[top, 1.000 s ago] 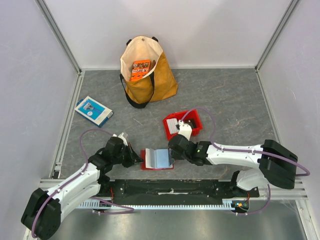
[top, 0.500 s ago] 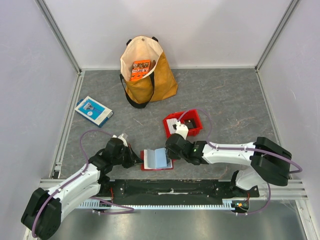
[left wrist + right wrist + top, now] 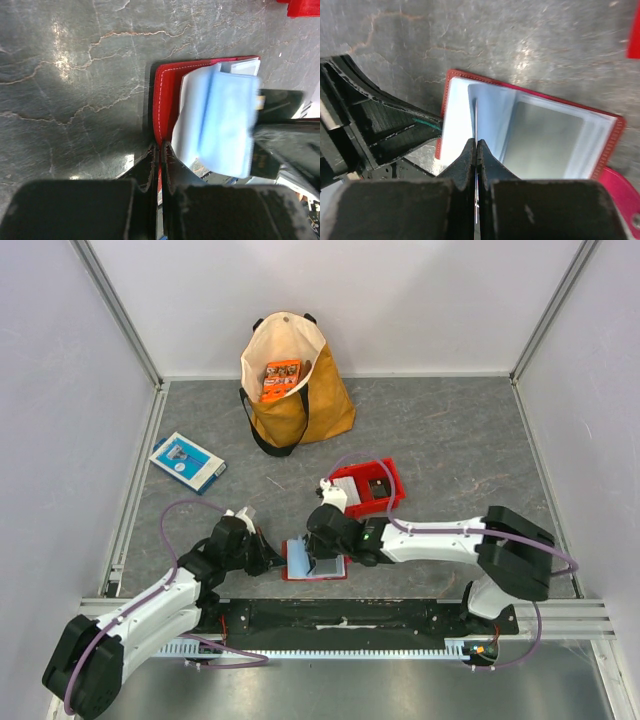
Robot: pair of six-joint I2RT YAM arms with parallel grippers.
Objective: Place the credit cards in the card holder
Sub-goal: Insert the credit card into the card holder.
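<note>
The left gripper (image 3: 160, 148) has its jaws pressed together on the red border of the card holder (image 3: 167, 100), pinning that edge to the table (image 3: 450, 440). The holder's blue-tinted clear leaves stand up just ahead of its tips. The right gripper (image 3: 476, 145) is clamped too, on a thin sheet seen edge-on. I take it to be one of the holder's own leaves, though from this angle it could be a credit card. The sheet points straight ahead of the tips into the open holder, between the pale left page and the stacked pockets to the gripper's right. The main risk is the sheet missing a pocket mouth: the leaves are loose and glossy, so it could slide free, or drag the whole stack sideways. A hard push could also drag the holder out of the left pinch, since only a narrow strip of rim is caught. The two grippers sit very near each other across the holder, so any swing of the right one towards its left could strike the other arm's fingers. The card holder lies ahead of both tools. The red bin (image 3: 392, 478), with credit cards (image 3: 347, 483), sits just behind and to the right of the right wrist.
</note>
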